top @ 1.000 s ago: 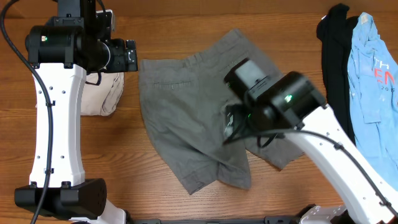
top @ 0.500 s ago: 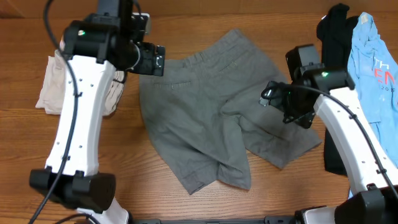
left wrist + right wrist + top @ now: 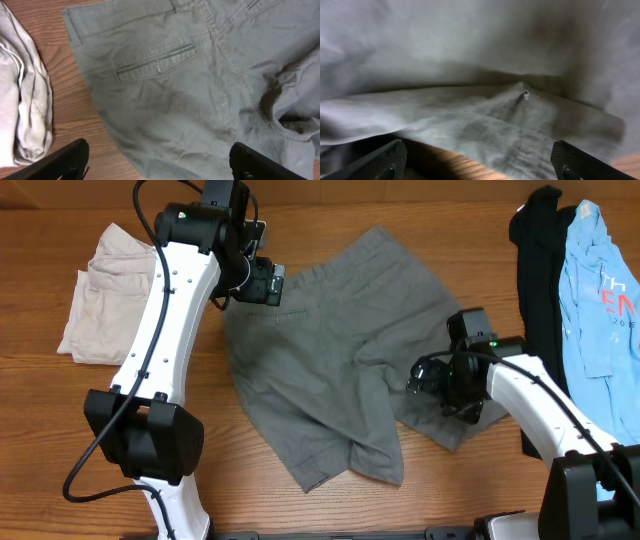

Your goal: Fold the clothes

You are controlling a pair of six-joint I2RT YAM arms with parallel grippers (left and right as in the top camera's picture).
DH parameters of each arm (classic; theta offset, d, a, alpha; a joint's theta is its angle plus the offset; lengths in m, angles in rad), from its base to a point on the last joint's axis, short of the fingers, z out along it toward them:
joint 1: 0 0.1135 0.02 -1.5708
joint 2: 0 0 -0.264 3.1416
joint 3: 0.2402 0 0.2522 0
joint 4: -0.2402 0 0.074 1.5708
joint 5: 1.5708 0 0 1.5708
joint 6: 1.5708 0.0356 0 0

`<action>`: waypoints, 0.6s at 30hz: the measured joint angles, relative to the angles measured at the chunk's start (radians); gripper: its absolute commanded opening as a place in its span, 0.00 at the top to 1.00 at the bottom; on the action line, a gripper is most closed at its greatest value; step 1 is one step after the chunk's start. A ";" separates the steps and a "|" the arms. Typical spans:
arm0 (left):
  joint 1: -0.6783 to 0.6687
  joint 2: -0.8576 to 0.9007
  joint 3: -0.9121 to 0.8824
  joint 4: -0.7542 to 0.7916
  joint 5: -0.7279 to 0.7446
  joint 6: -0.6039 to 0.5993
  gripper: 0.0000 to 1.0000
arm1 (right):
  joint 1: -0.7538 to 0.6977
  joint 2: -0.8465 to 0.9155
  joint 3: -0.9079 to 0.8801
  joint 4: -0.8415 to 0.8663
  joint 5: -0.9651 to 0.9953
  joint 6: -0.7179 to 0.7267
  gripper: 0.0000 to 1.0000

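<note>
The grey shorts (image 3: 330,360) lie spread and rumpled in the middle of the wooden table, waistband toward the far edge, the two legs lying apart side by side. My left gripper (image 3: 268,283) is open and hovers over the shorts' upper left corner; in the left wrist view the back pocket (image 3: 156,64) and the shorts' left edge lie below its fingers (image 3: 160,165). My right gripper (image 3: 432,380) is open and low over the shorts' right leg; the right wrist view shows the grey hem (image 3: 485,125) lifted off the wood between its fingertips (image 3: 480,165).
Folded beige trousers (image 3: 105,295) lie at the far left, also in the left wrist view (image 3: 22,100). A black garment (image 3: 535,260) and a light-blue printed shirt (image 3: 605,300) lie at the right edge. Bare wood (image 3: 300,505) runs along the front.
The left arm has swung right, uncovering the beige trousers, and now sits over the shorts' upper left corner. The right gripper moved off the shorts' middle to the right, then down onto the right leg.
</note>
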 measured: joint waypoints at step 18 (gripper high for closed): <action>-0.005 0.011 0.000 0.034 0.006 0.019 0.08 | -0.005 -0.004 -0.143 0.156 -0.056 0.009 0.15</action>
